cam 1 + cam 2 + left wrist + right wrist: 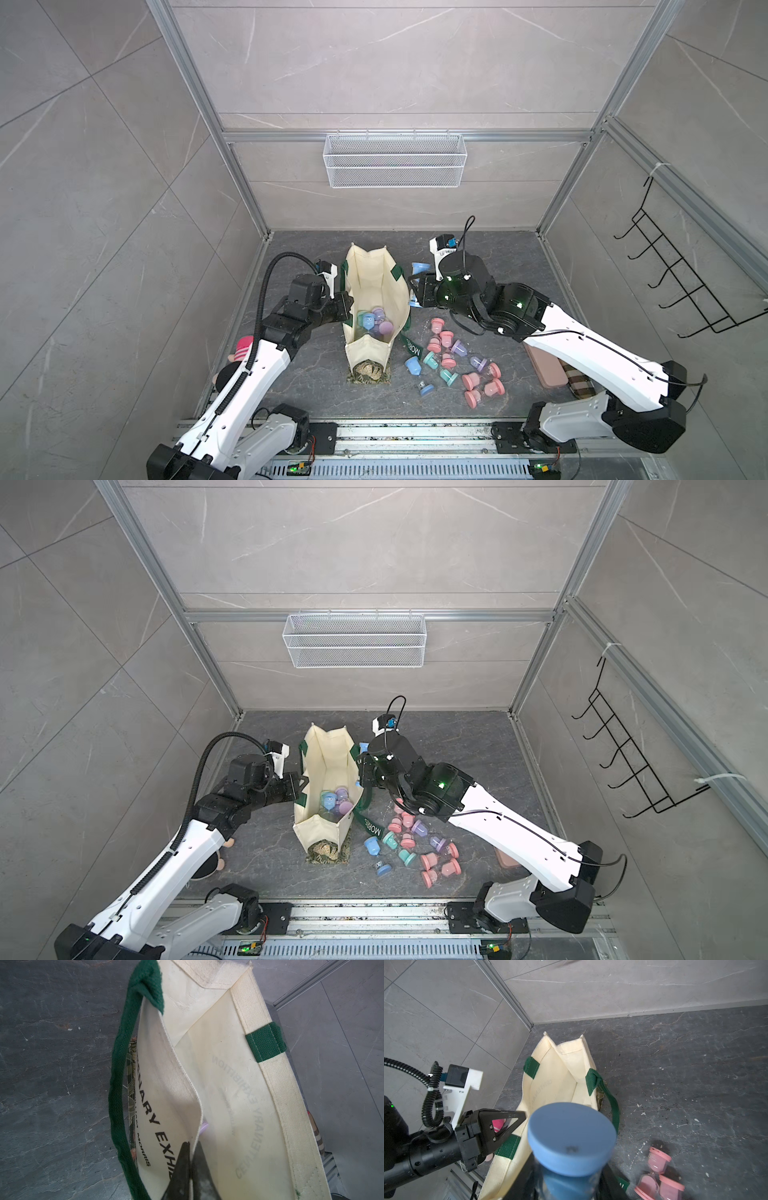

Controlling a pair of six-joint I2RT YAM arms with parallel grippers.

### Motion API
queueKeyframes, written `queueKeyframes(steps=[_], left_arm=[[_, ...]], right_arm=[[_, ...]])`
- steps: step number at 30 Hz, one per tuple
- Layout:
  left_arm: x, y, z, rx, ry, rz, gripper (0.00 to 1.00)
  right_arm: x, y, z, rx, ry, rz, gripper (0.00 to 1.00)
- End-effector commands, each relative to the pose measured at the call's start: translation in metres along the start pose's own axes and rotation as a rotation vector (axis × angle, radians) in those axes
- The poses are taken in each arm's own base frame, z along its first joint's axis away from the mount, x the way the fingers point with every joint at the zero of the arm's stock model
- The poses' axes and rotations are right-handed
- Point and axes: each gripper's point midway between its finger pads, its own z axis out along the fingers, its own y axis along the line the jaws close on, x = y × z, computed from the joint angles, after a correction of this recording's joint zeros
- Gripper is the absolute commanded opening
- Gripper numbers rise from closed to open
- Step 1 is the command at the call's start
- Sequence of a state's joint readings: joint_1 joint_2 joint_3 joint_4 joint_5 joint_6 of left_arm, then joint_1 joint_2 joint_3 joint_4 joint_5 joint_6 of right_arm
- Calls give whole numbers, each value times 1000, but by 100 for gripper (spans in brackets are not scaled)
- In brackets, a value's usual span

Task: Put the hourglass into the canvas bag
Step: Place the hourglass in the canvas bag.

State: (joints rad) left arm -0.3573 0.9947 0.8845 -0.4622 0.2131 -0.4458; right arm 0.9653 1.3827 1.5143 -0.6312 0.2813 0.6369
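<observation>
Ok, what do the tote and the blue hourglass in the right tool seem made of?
The canvas bag: matte cream woven cloth, visible weave and stitched hems; green straps look like ribbed webbing. The blue hourglass, held in the right tool: caps look like smooth matte plastic; the clear middle could be glass or plastic.

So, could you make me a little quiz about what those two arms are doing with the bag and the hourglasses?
1. True or false: the canvas bag is empty.
2. What colour is the hourglass held by the right gripper? A pink, B blue, C teal.
3. What is the left gripper pinching?

Key:
1. False: several hourglasses lie inside.
2. B.
3. The canvas bag's side wall, at its rim.
</observation>
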Motion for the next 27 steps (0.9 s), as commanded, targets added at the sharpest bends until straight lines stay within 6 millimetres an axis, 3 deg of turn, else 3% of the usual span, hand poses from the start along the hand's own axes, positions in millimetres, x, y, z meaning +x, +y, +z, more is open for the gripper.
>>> queueKeyframes(steps=[1, 10, 19, 27], left_arm=[[4, 1, 0, 2, 21, -5, 0], [4, 1, 0, 4, 23, -6, 0], [3, 0, -1, 6, 17, -4, 0], [4, -1, -1, 10, 19, -4, 0]], right_arm=[[-2, 24, 10, -68, 10, -28, 0], [28, 58, 60, -74, 143, -57, 0], [79, 40, 119, 101, 332, -51, 0], [106, 24, 146, 171, 433, -25, 0]])
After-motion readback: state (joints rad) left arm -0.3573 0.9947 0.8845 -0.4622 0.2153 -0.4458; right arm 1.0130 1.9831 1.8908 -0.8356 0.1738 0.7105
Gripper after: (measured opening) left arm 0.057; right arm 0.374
